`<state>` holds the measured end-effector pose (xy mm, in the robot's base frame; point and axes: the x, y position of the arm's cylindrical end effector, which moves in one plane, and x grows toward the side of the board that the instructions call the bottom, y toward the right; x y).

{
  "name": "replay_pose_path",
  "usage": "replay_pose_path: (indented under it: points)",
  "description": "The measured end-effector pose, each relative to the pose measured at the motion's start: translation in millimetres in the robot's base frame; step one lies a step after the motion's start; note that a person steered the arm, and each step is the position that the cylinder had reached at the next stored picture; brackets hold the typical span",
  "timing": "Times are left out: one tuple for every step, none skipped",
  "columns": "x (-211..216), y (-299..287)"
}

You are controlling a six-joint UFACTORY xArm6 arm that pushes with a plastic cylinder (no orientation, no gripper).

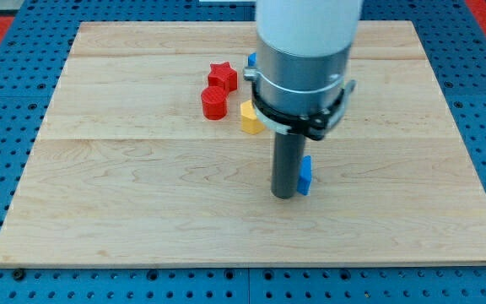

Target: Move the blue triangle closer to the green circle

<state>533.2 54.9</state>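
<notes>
A: Where was the blue triangle (306, 175) seen?

B: Low in the frame's centre, touching the tip (283, 196) on its right. A red cylinder (213, 103), red star (222, 75) and yellow block (251, 117) were noted upper left. No claw was fitted, so no opening could be told.

A: The risk?

B: The green circle was not seen, perhaps hidden by the arm; a wrong push direction could be chosen.

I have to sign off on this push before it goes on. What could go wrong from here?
1. No green circle shows anywhere; my arm hides part of the board, so the push direction is a guess.
2. My tip sits against the left side of the blue block, near one edge, so it may spin or slip off.
3. The yellow block lies close behind and could get knocked.
</notes>
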Motion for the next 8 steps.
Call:
replay_pose_path:
  points:
    - [2, 22]
    - [2, 34]
    - [2, 54]
    - [2, 58]
    - [2, 58]
    - [2, 53]
    - [-5, 42]
    - [-15, 33]
